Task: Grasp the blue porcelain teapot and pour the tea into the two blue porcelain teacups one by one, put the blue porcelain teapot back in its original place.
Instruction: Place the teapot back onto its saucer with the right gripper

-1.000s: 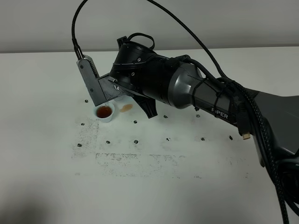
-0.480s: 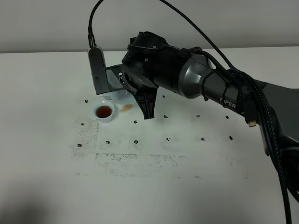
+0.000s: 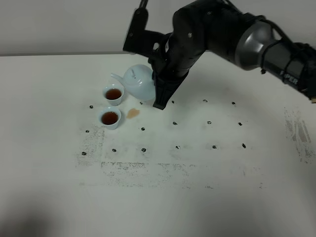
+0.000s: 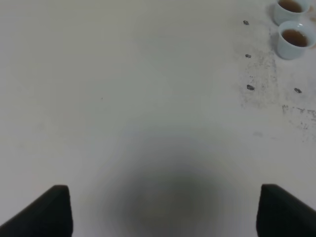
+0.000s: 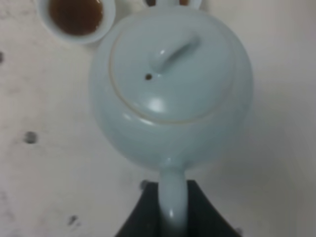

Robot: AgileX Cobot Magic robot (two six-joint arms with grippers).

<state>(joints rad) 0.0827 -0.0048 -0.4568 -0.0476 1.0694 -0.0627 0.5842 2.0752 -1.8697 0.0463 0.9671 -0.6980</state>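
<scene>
The blue porcelain teapot (image 3: 138, 82) is upright at the back of the table, its spout towards the left. My right gripper (image 3: 159, 95) is shut on its loop handle (image 5: 172, 200), whose sides are flanked by dark fingers (image 5: 143, 217). From above, the right wrist view shows the teapot (image 5: 170, 84) and its knobbed lid. The two blue porcelain teacups, one at the back (image 3: 113, 94) and one in front (image 3: 110, 118), stand left of the pot with brown tea in both. My left gripper (image 4: 165, 210) is open over bare table, far from the teacups (image 4: 295, 38).
A small brown tea spill (image 3: 133, 113) lies on the white table (image 3: 197, 187) between the front cup and the pot. Black dot marks and grey scuffs cover the middle. The right arm (image 3: 256, 39) reaches in from the upper right.
The right arm has swung up and back to the right. The teapot has gone from tipped over the cups to upright to the right of them. The back cup now shows, holding tea.
</scene>
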